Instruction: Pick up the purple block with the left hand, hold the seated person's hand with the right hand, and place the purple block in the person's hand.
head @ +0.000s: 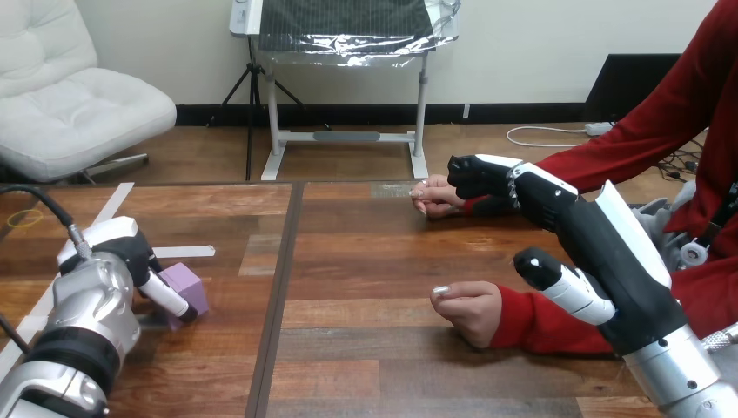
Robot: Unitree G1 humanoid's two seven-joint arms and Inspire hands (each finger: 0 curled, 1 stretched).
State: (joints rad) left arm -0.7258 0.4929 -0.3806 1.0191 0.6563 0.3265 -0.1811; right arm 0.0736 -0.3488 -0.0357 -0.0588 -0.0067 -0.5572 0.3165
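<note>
The purple block rests on the table at the left. My left hand is pressed against its left side and hides part of it. The person's far hand lies loosely closed on the table at mid right, and their near hand rests as a fist closer to me. My right hand is open. Its fingers reach over the far hand's wrist and red sleeve, while its thumb stands apart above the near forearm. I cannot tell if the fingers touch the wrist.
The wooden table has a dark seam running down its middle. Strips of white tape lie on it near the block. The person's red-sleeved arms come in from the right edge.
</note>
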